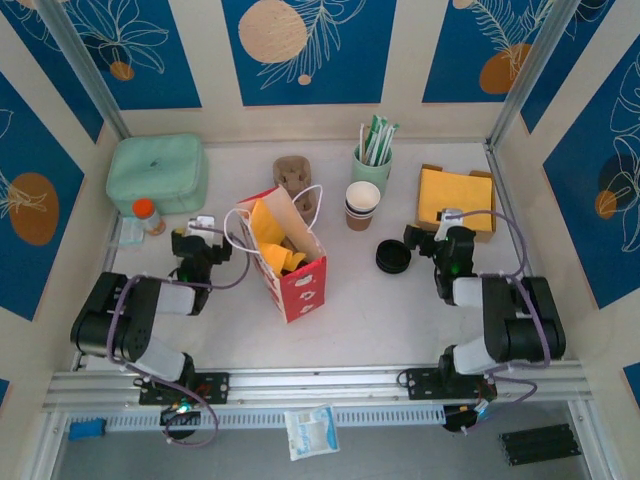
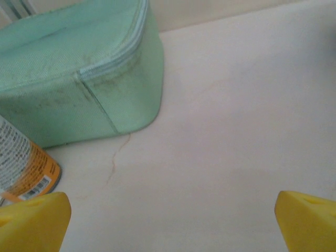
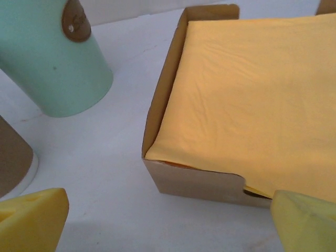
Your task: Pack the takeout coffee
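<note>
Cardboard box (image 3: 199,181): from centre to 3 o'clock, open-topped, standing on the table (image 3: 94,210).
Yellow napkins (image 3: 252,89): fill the box to its rim.
Mint cup (image 3: 52,58): 10 o'clock, upright, brown tag (image 3: 75,21) near its top.
Brown cup (image 3: 13,157): 9 o'clock, cut off by the edge.
Right gripper (image 3: 168,223): yellow fingertips (image 3: 31,218) at 7 and 5 o'clock, spread wide, nothing between.

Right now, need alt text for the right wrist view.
A cardboard box full of yellow paper sheets sits on the white table, beside a mint-green cup. The right claw hangs open, its yellow fingertips in the bottom corners.
</note>
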Robot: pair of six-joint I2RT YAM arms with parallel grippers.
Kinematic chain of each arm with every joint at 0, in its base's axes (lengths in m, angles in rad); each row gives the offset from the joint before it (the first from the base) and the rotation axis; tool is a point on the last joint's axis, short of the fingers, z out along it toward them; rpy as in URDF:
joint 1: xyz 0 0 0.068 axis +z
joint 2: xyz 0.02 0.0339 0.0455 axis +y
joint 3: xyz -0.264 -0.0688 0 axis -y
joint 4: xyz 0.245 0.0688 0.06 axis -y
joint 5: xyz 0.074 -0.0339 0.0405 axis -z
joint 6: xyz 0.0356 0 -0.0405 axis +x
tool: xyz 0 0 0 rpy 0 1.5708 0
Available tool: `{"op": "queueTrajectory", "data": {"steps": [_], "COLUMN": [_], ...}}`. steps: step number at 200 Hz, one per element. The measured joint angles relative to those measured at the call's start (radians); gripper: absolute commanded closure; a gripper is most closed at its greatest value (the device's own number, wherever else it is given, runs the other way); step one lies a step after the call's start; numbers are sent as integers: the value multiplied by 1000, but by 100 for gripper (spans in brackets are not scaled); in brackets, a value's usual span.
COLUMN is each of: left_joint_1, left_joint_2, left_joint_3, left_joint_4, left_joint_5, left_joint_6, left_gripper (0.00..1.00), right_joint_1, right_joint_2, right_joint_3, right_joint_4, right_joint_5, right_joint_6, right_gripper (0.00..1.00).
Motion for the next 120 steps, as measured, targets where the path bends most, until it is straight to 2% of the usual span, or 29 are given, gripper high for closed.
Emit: {"op": "queueTrajectory", "data": {"steps": [53, 120], "left_joint_1": [56, 72], "left_joint_2": [31, 31], "left_joint_3": [39, 51], "left_joint_4": [-25, -38], "left_joint_5": [160, 215], "left_joint_6": [-27, -42], "left_gripper": [1, 1], "right_joint_1": [6, 22], "right_joint_2": [43, 43], "right_joint_3": [47, 52], "right_joint_4": [-4, -5], "right_joint_5": [-50, -48], "right_joint_6": [-29, -44], "right_gripper": [1, 1]}}
